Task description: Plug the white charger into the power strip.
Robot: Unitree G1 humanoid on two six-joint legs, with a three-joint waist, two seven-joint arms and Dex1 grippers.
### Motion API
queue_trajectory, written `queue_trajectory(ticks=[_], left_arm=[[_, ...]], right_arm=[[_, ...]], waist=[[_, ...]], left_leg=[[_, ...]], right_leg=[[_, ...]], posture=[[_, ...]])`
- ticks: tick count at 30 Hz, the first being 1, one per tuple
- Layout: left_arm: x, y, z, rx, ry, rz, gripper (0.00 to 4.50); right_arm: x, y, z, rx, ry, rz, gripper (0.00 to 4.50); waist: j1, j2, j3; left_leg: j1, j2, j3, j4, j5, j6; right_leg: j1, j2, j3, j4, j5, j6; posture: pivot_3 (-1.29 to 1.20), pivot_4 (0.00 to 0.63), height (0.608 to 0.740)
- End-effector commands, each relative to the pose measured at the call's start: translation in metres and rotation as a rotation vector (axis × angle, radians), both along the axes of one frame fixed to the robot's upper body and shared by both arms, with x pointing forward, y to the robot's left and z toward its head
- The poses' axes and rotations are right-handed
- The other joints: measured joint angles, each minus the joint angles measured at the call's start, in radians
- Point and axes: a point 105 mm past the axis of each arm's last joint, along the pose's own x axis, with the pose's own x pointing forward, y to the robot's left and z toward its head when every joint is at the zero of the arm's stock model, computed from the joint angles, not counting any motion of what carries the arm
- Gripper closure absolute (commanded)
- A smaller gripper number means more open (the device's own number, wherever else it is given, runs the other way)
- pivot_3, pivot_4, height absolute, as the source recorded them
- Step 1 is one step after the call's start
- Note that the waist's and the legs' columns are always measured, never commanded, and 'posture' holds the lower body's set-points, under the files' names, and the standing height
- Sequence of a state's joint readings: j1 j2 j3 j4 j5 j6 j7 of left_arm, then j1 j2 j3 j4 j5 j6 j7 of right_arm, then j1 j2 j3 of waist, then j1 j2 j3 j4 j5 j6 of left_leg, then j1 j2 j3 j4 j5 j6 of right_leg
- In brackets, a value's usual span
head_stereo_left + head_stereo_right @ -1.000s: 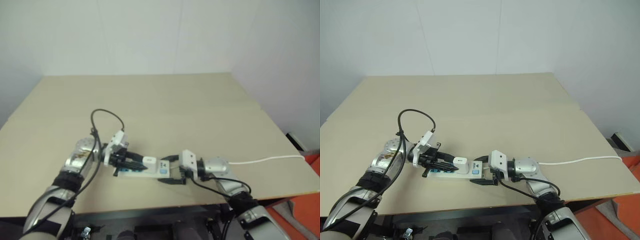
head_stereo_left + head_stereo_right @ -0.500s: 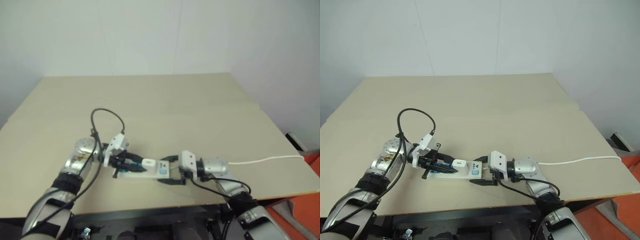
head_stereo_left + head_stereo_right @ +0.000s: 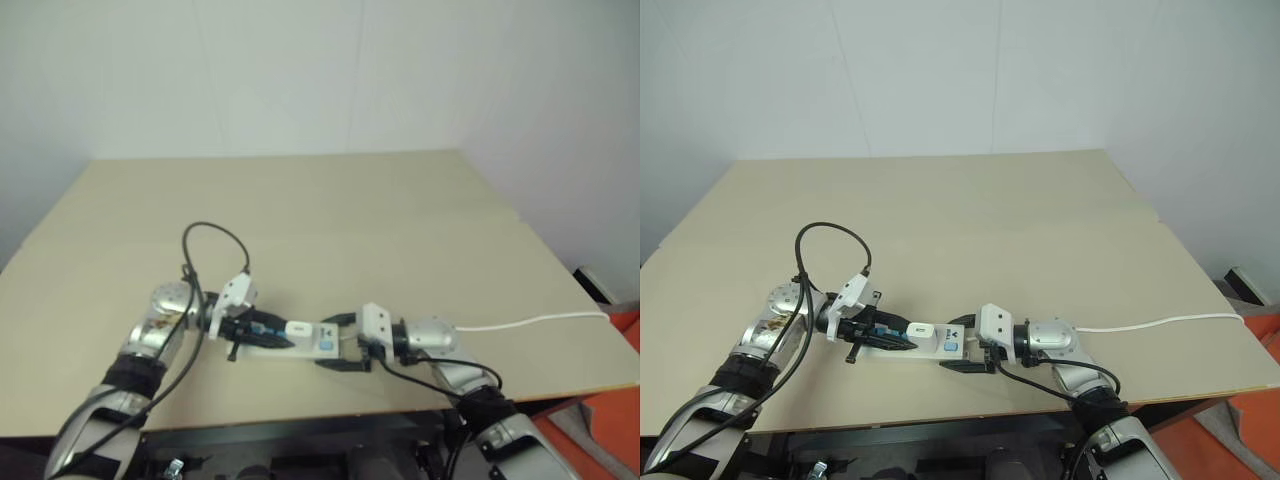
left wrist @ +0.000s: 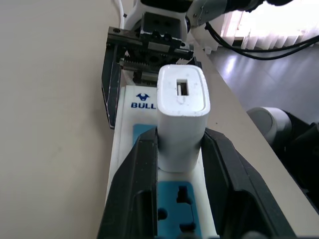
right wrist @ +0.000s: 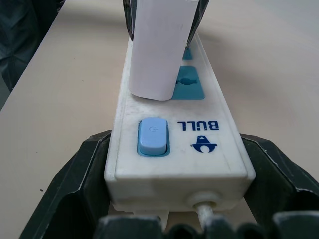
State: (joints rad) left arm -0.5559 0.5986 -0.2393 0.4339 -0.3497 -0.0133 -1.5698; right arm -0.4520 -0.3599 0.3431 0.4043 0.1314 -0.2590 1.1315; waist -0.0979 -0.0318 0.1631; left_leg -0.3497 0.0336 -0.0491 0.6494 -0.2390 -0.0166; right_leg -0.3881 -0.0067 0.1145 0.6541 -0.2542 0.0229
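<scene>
Near the table's front edge: strip (image 3: 912, 343) lies flat, long axis across the robot, with both grippers meeting over it.
Head views: left gripper (image 3: 902, 335) reaches in from the left, right gripper (image 3: 965, 345) from the right; charger (image 3: 919, 328) shows as a small white block on the strip between them.
Left wrist view: charger (image 4: 182, 117) stands upright on the strip (image 4: 130, 144), a small rectangular port in its top face; a blue socket face lies bare just before it; the right gripper's black fingers (image 4: 110, 92) straddle the far end by the printed logo.
Right wrist view: blue switch (image 5: 152, 135) and logo sit at the near end of the strip (image 5: 174, 159); cable (image 5: 207, 213) leaves from that end face; charger (image 5: 159, 50) stands over the socket next to the switch, leaning slightly, its base at the strip's face; whether it is fully seated, cannot tell.
Left gripper: clamped on the charger, one finger (image 4: 219, 167) against each side.
Right gripper: jaws spread, one finger (image 5: 79, 174) on each side of the strip's switch end; contact with its sides, cannot tell.
Table (image 3: 990, 220): plain beige top.
Room: white walls (image 3: 940, 70) behind; cable (image 3: 1160, 323) runs off to the right edge.
</scene>
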Motion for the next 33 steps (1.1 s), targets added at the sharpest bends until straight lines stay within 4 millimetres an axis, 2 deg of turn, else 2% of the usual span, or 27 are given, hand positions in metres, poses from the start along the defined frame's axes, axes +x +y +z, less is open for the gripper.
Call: queue_trajectory(ticks=[1,9,19,20,25,29,33], left_arm=[[-0.007,0.013,-0.032,0.121,0.095,0.029,3.54],[-0.005,0.011,-0.02,0.059,0.082,0.01,3.54],[-0.006,0.01,-0.005,-0.046,0.033,-0.01,0.16],[-0.006,0.01,-0.004,-0.052,0.027,-0.012,0.03],[-0.006,0.021,0.008,-0.044,0.002,-0.014,0.03],[0.001,0.04,0.013,0.04,-0.092,0.014,0.03],[0.007,0.059,0.028,0.052,-0.117,0.073,0.03]], right_arm=[[-0.005,-0.012,-0.032,-0.124,0.063,-0.033,1.06],[-0.005,-0.011,-0.033,-0.126,0.063,-0.033,1.06],[-0.004,-0.012,-0.033,-0.131,0.059,-0.029,1.06],[-0.004,-0.012,-0.033,-0.131,0.058,-0.028,1.06],[-0.003,-0.012,-0.031,-0.132,0.056,-0.023,1.06],[-0.001,-0.015,-0.024,-0.132,0.044,-0.014,1.06],[0.002,-0.023,-0.017,-0.138,0.078,-0.02,1.06]], waist=[[0.0,0.0,0.0],[-0.001,0.0,0.0],[-0.002,0.0,0.0],[-0.003,0.0,0.0],[-0.004,0.0,0.001],[-0.002,0.0,0.002],[0.0,-0.001,0.005]], left_leg=[[0.0,0.0,0.0,0.0,0.0,0.0],[0.001,0.0,0.0,-0.002,0.0,0.0],[0.001,0.0,0.0,-0.003,0.0,0.0],[0.001,0.0,0.0,-0.003,0.0,0.0],[0.0,0.0,0.0,-0.003,0.0,0.0],[-0.002,0.0,0.0,-0.003,0.0,0.0],[-0.005,-0.001,0.0,-0.003,0.0,0.0]], right_leg=[[0.0,0.0,0.0,0.0,0.0,0.0],[0.0,0.0,0.001,0.0,0.0,-0.001],[-0.001,0.0,0.002,-0.001,-0.001,-0.001],[-0.002,0.001,0.002,-0.002,0.0,-0.001],[-0.004,0.001,0.002,-0.002,0.0,-0.001],[-0.008,0.001,0.002,-0.002,0.0,0.0],[-0.011,0.001,0.003,-0.003,0.0,0.0]], posture=[[0.0,0.15,0.74],[0.0,0.15,0.74],[0.0,0.15,0.74],[0.0,0.15,0.74],[0.0,0.15,0.74],[0.0,0.15,0.74],[0.0,0.15,0.74]])
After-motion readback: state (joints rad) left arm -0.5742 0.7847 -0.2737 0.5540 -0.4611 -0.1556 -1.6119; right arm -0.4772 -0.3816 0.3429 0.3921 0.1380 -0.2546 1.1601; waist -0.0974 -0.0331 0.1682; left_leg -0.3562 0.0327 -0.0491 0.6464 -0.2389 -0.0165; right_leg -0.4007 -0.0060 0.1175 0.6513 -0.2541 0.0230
